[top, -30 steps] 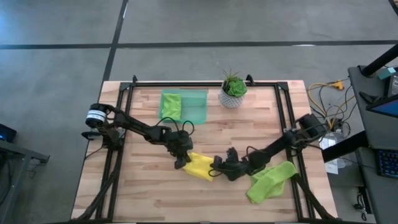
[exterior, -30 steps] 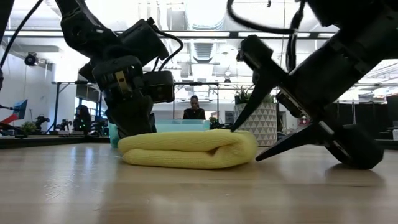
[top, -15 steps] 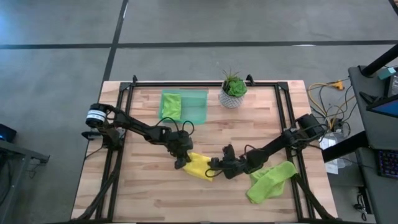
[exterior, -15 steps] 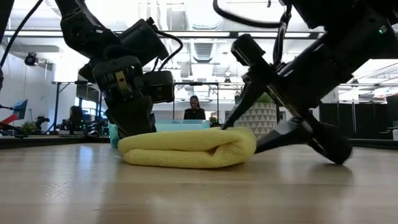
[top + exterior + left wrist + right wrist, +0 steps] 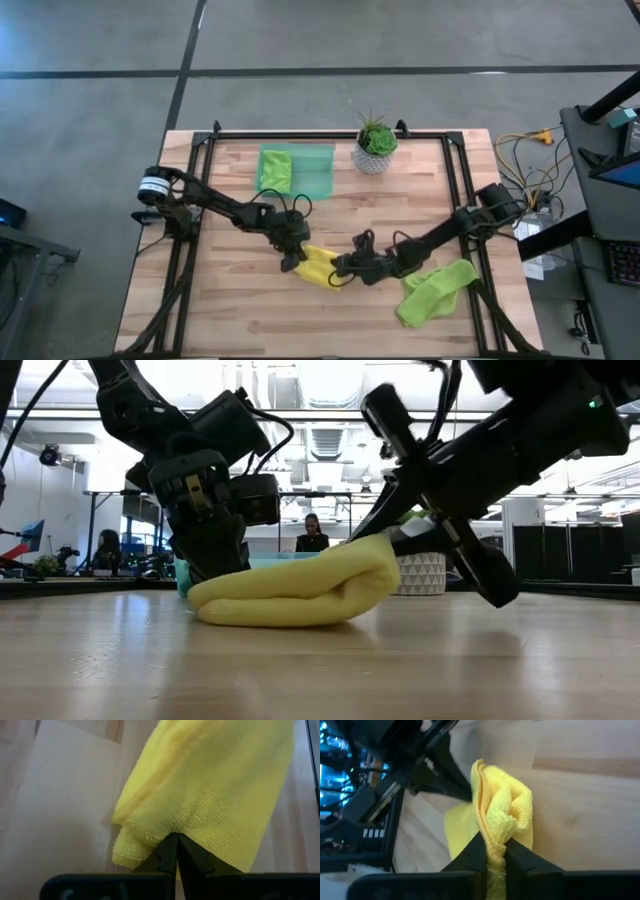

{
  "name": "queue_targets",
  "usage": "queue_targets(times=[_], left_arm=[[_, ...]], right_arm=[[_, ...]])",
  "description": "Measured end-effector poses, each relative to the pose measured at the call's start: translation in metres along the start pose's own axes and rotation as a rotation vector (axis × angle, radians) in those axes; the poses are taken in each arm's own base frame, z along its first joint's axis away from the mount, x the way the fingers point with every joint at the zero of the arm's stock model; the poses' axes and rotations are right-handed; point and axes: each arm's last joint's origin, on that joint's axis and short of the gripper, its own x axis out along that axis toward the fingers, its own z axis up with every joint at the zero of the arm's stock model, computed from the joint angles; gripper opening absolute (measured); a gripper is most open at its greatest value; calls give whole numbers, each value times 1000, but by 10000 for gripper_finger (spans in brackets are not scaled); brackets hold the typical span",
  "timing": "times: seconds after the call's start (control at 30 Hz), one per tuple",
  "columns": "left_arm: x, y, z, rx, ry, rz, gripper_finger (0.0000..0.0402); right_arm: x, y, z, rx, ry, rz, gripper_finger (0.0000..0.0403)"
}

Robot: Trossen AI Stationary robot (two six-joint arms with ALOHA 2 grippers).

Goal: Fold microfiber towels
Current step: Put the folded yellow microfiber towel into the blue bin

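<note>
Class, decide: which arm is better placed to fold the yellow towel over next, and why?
Probably the right. Its claw is shut on the yellow towel's raised edge, ready to carry it across, while the left claw pins the opposite edge against the table.

We see a light wooden table [image 5: 230, 300] with a black frame. On it, the yellow towel [image 5: 318, 266] lies folded between the left gripper [image 5: 291, 262] and the right gripper [image 5: 338, 268]. A lime towel [image 5: 436, 290] lies crumpled beside the right arm. Beyond the grippers stand a green tray [image 5: 318, 172] holding another lime towel [image 5: 275, 169], and a potted plant [image 5: 376, 143].
</note>
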Motion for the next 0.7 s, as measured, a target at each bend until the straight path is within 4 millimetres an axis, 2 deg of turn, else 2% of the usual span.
queue_targets(times=[0.07,0.23,0.4,0.57,0.7], left_arm=[[0,0,0,1,-5,8,0],[-8,-3,3,14,-22,12,0],[-25,-13,15,137,-99,-37,13],[-52,-18,26,175,-200,-56,87],[-81,-23,34,159,-289,-68,159]], right_arm=[[-1,1,-1,-11,5,5,17],[-2,3,1,-26,6,12,14],[-3,4,1,-60,20,15,14],[-2,7,7,-111,63,23,13],[-5,21,28,-220,126,79,12]])
